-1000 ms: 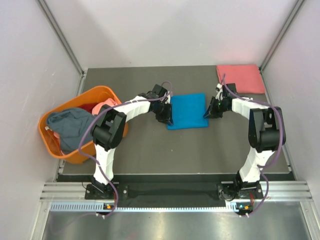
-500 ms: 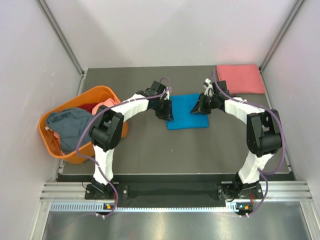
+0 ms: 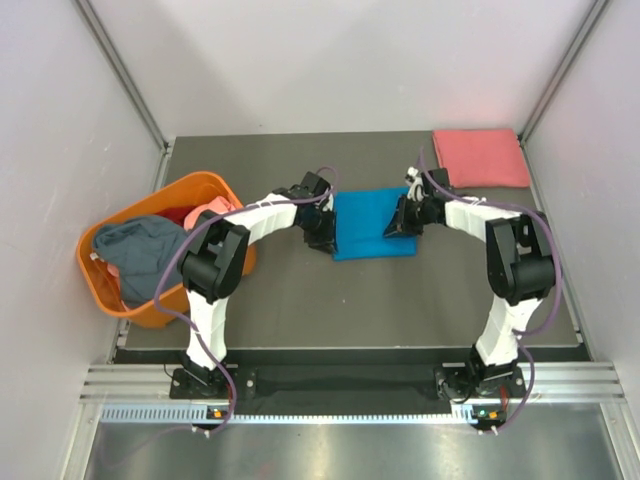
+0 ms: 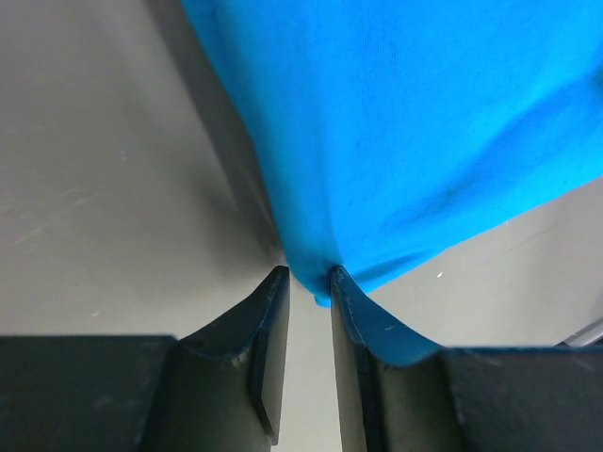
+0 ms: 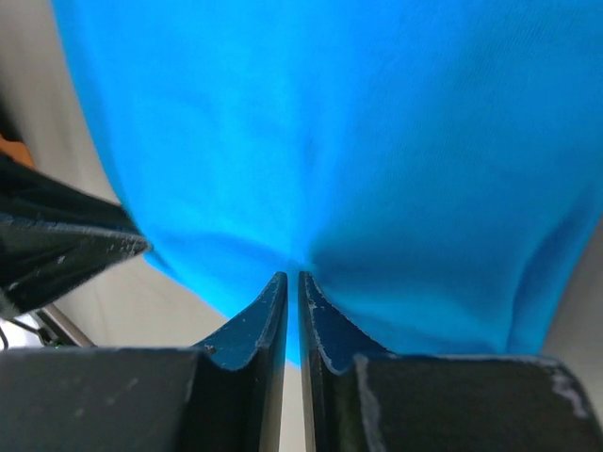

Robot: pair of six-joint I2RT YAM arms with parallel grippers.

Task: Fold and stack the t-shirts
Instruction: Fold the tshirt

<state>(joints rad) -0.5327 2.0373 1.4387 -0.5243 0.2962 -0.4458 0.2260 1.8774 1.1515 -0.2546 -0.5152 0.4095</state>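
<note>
A bright blue t-shirt [image 3: 368, 225] lies folded at the middle of the table. My left gripper [image 3: 323, 233] is at its left edge; in the left wrist view the left gripper [image 4: 308, 273] is part open around a bunched corner of the blue t-shirt [image 4: 396, 122], and the cloth comes to a point between the tips. My right gripper [image 3: 399, 222] is at the shirt's right edge, and the right gripper [image 5: 293, 276] has its jaws nearly together on the blue cloth [image 5: 330, 122]. A salmon-pink folded t-shirt [image 3: 481, 157] rests at the back right corner.
An orange basket [image 3: 205, 180] stands at the left edge, holding a grey-blue t-shirt [image 3: 140, 250] and a pink one [image 3: 208, 212]. White walls close in the table on three sides. Part of the left arm [image 5: 57, 245] shows in the right wrist view.
My right gripper has moved left, from just beyond the blue shirt's right edge to above it. The left gripper has shifted only a little.
</note>
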